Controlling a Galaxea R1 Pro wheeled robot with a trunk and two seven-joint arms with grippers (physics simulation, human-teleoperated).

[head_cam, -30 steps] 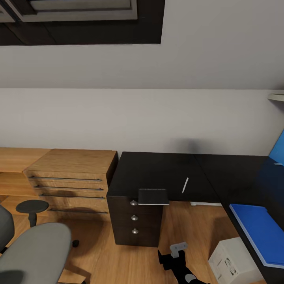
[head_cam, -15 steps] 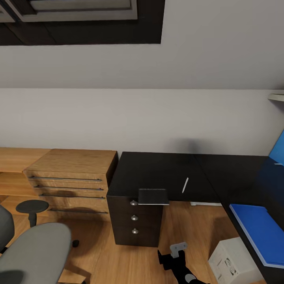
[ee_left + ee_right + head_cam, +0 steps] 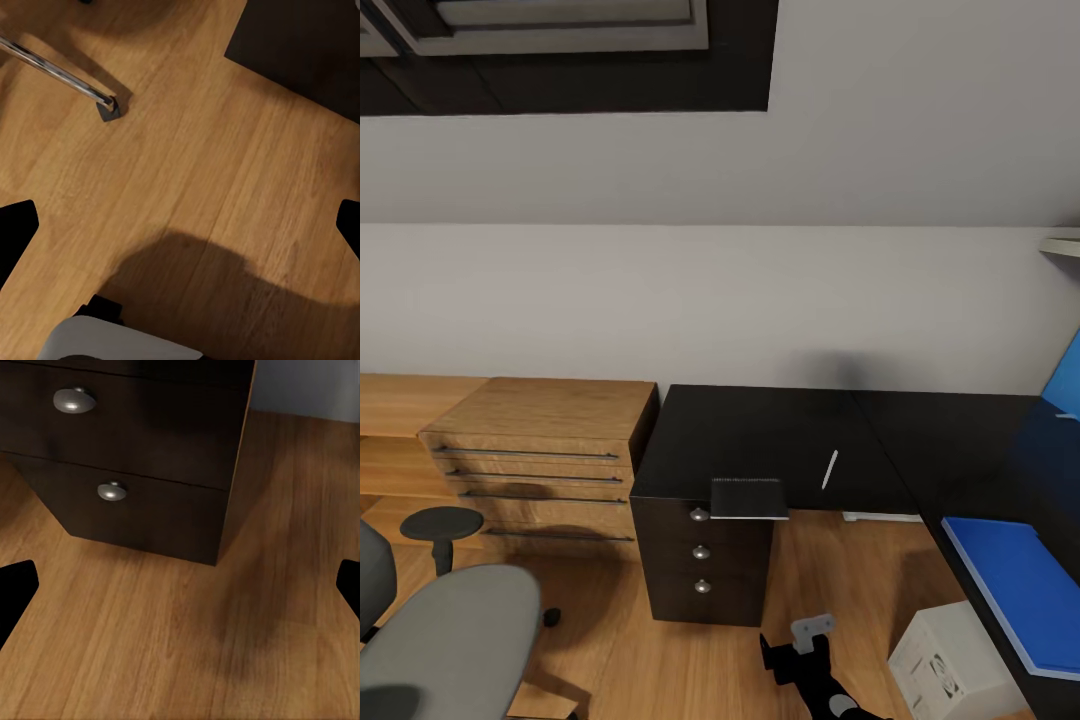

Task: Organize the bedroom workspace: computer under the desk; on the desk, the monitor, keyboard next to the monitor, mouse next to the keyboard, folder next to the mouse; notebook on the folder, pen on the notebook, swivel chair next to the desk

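The desk (image 3: 780,430) has a glossy black top with a black drawer unit (image 3: 703,575) under it. The greyish notebook (image 3: 748,498) lies at the top's front edge above the drawers. To its right lies the pale pen (image 3: 829,470). On the desk's right wing rests the blue folder (image 3: 1020,590). The pale computer (image 3: 950,668) stands on the floor below that wing. The grey swivel chair (image 3: 450,640) is at the lower left. My left gripper (image 3: 180,240) hangs open over bare floor. My right gripper (image 3: 180,596) is open, facing the drawer unit (image 3: 127,457). Monitor, keyboard and mouse are out of view.
Low wooden shelving with drawers (image 3: 540,450) adjoins the desk on the left. A chrome chair leg with its castor (image 3: 105,109) crosses the floor in the left wrist view. A dark arm (image 3: 810,660) rises at the bottom centre. A blue back panel (image 3: 1065,385) stands at far right.
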